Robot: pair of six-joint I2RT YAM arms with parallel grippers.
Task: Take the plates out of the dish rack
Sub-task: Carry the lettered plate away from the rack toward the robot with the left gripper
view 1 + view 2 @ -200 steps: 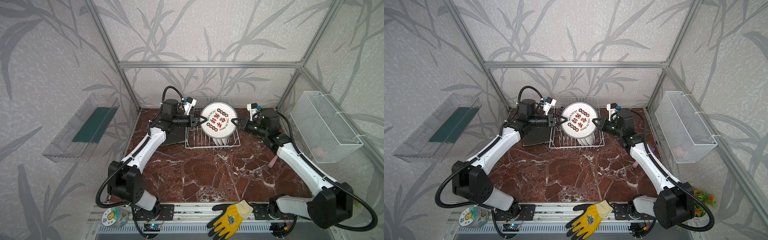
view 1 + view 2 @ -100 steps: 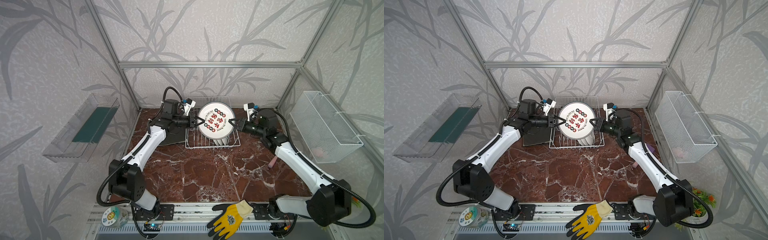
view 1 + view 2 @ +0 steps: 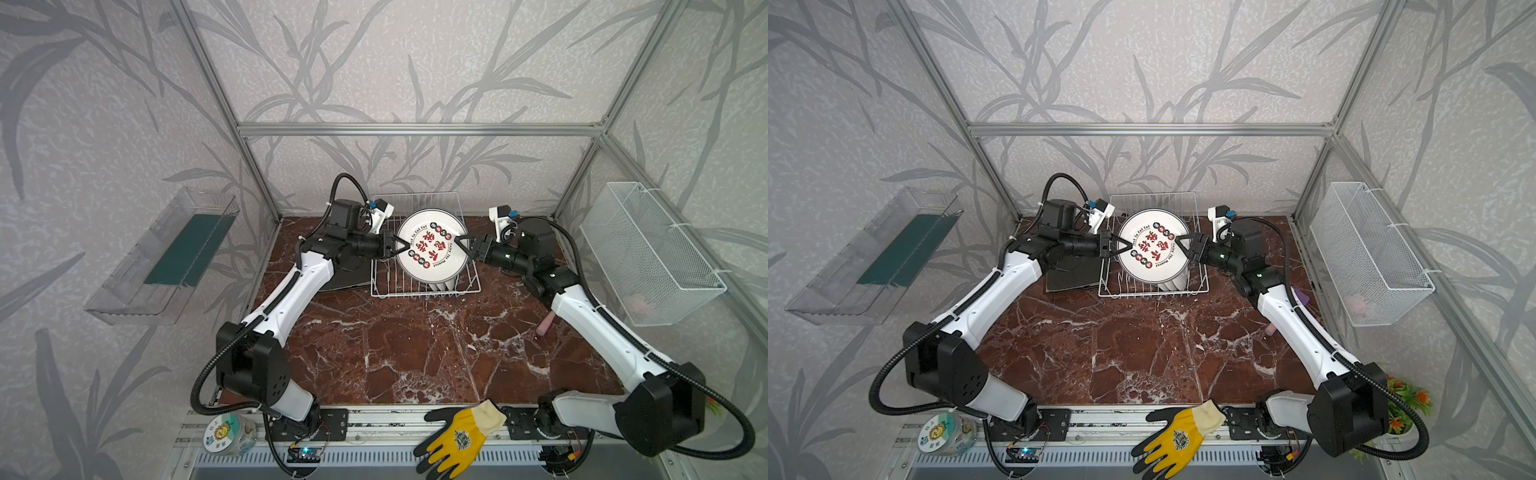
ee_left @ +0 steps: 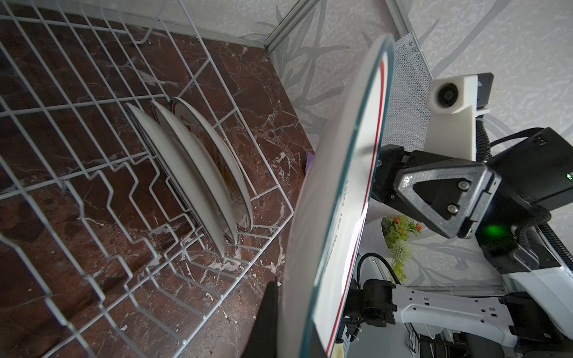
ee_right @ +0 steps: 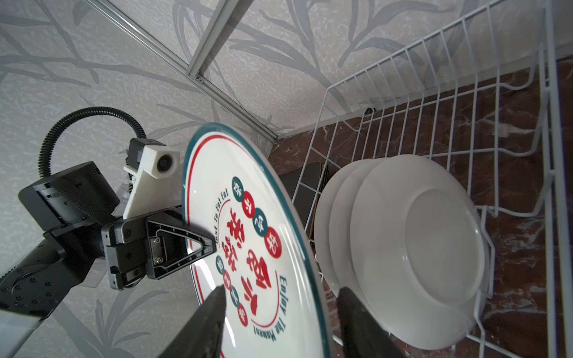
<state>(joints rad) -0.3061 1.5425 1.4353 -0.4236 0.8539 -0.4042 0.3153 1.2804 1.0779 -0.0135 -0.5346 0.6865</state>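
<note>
**HELD PLATE ABOVE RACK: LEFT GRIP CARRIES, RIGHT JAWS STAND OFF**

**Finding.** The round white plate with a teal rim and red-and-teal lettering (image 3: 432, 249) hangs on edge above the white wire dish rack (image 3: 384, 293), clear of its prongs. The left gripper (image 3: 402, 245) is clamped on the plate's left rim. The right gripper (image 3: 462, 246) straddles the opposite rim with its jaws spread. In the right wrist view neither finger presses the plate.

**Step judged.** This looks like a handover, with the left arm alone bearing the load.
- The right gripper should draw straight back until its fingers clear the rim, before the left arm moves.
- A pinch on one rim lets a plate pivot, so it should travel slowly and stay on edge.
- It should go down flat only once it is past the rack's left wall.

**Surroundings.**
- Three round white plates, one showing an orange-patterned face (image 5: 418, 248), stand in the rack's slots directly below. A slip would strike them.
- A stack of dark flat square pieces (image 3: 1073, 276), probably the square plates, lies on the red-brown marble tabletop (image 3: 415, 353) just left of the rack. It is partly under the left arm and is the likely set-down spot.
- The fine-mesh white basket (image 3: 648, 257) and the clear plastic tray (image 3: 166, 257) hang on the side walls, well apart.
- The yellow-and-black glove (image 3: 457, 436) at the front rail obstructs nothing
</note>
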